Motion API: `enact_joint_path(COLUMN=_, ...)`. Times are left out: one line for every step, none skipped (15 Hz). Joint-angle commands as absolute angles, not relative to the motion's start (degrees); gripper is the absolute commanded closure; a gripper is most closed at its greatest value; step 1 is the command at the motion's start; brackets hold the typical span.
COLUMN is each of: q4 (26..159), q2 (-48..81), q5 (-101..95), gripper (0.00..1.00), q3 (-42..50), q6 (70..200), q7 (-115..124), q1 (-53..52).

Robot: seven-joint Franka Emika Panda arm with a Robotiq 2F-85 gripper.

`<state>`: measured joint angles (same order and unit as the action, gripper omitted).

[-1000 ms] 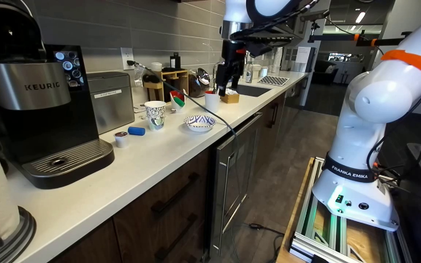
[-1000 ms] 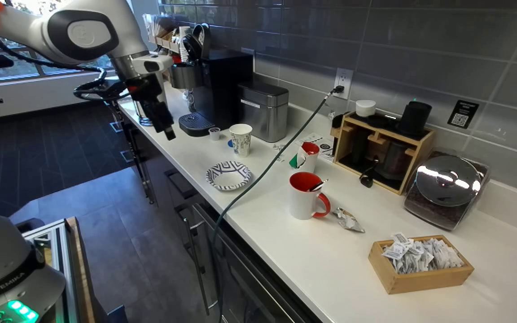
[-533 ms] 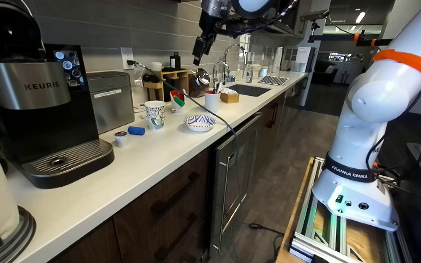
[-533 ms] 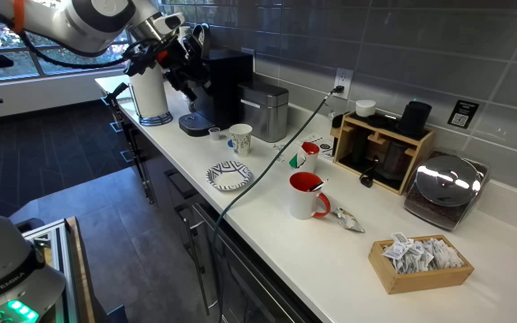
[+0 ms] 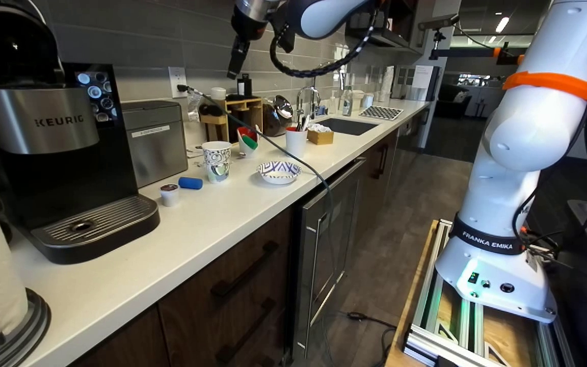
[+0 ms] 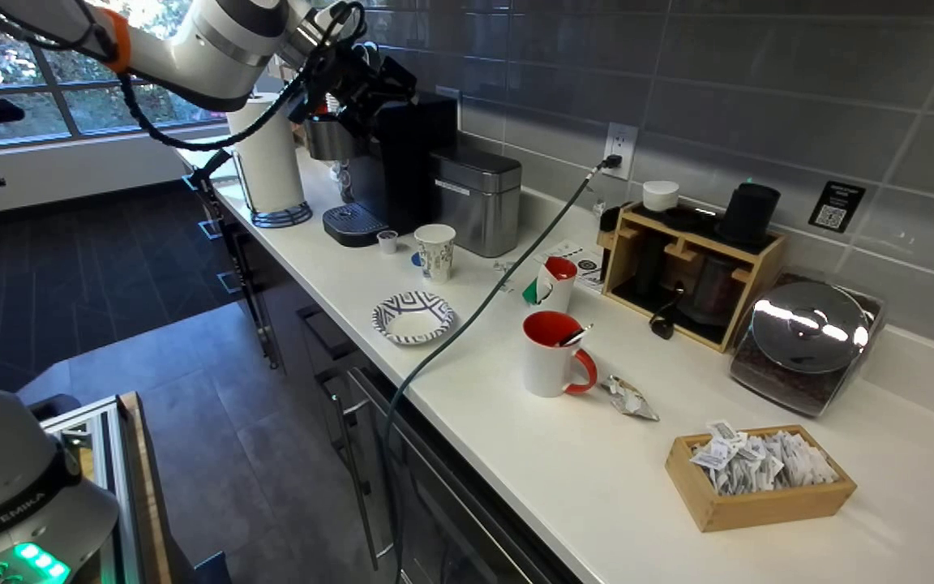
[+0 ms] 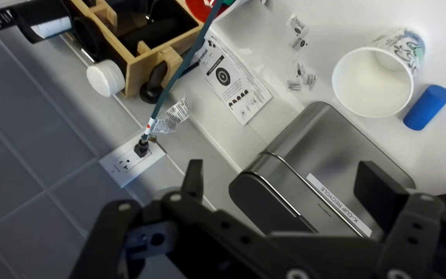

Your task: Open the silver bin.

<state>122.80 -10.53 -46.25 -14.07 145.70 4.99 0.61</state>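
Observation:
The silver bin (image 5: 156, 148) stands upright on the counter beside the coffee machine, and it also shows in an exterior view (image 6: 493, 212). In the wrist view the bin (image 7: 335, 143) carries a label reading "K-CUP RECYCLE", and its dark top lid (image 7: 261, 197) is down. My gripper (image 7: 281, 166) is open and empty, its two fingers wide apart. In the wrist view the bin lies between and beyond the fingers, and the gripper body hides part of the lid. In an exterior view the gripper (image 6: 386, 104) is above counter height near the coffee machine, apart from the bin.
A Keurig coffee machine (image 5: 59, 168) stands beside the bin. A paper cup (image 5: 217, 162), a blue cylinder (image 5: 190, 182), a pod (image 5: 169, 194) and a patterned bowl (image 5: 279, 172) are in front. A cable (image 6: 491, 296) runs from the wall outlet (image 6: 619, 150) across the counter.
The arm has swung along the counter toward the coffee machine and bin. The gripper has risen and tilted. The bin and the counter items have not moved.

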Motion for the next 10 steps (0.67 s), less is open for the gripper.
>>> enact_joint_path(q4=122.55, q2=-9.56, q5=-47.73, gripper=0.0, q3=-12.29, q6=146.07, q7=5.53, q1=-1.53)
enact_joint_path(q4=122.36, q2=-9.07, q5=-48.2, gripper=0.0, q3=-12.26, q6=146.3, q7=5.54, q1=-1.59)
enact_joint_path(q4=122.14, q2=-8.9, q5=-48.38, gripper=0.0, q3=-12.23, q6=146.31, q7=5.54, q1=-1.6)
enact_joint_path(q4=121.95, q2=-8.89, q5=-48.46, gripper=0.0, q3=-12.23, q6=146.31, q7=5.54, q1=-1.61)
enact_joint_path(q4=122.06, q2=-9.18, q5=-51.47, gripper=0.0, q3=-12.78, q6=146.74, q7=7.69, q1=-1.26)
enact_joint_path(q4=121.56, q2=-8.71, q5=-60.11, gripper=0.0, q3=-15.78, q6=149.79, q7=12.85, q1=1.77)
enact_joint_path(q4=120.96, q2=-8.63, q5=-63.66, gripper=0.0, q3=-17.69, q6=150.91, q7=14.46, q1=3.41)
enact_joint_path(q4=120.5, q2=-8.27, q5=-68.54, gripper=0.0, q3=-18.91, q6=152.33, q7=17.26, q1=4.29)
enact_joint_path(q4=120.55, q2=-7.9, q5=-73.2, gripper=0.0, q3=-19.84, q6=154.28, q7=19.32, q1=4.95)
enact_joint_path(q4=120.28, q2=-7.61, q5=-77.85, gripper=0.0, q3=-21.07, q6=156.5, q7=22.22, q1=6.05)
